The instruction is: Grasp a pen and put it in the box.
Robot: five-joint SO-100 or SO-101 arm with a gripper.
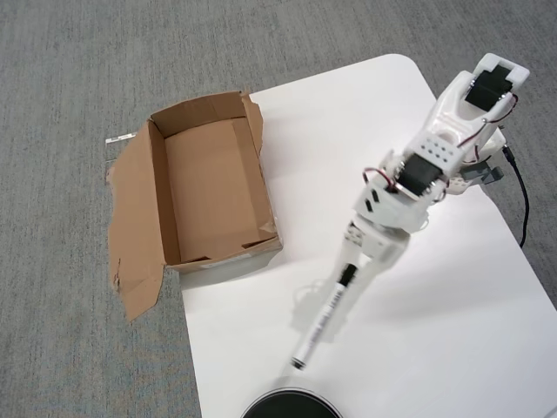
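Observation:
In the overhead view, the white pen (319,324) with a black cap hangs slantwise over the white table (452,331), its lower end pointing toward the bottom of the picture. My gripper (352,272) is shut on the pen's capped upper end. The white arm reaches in from the upper right. The brown cardboard box (211,187) stands open at the table's left edge, to the left of the gripper, with nothing inside and a wide flap spread flat on its left side.
A round black object (290,407) pokes in at the bottom edge, just below the pen's tip. Grey carpet (78,78) surrounds the table. A black cable (522,196) runs along the right edge of the table.

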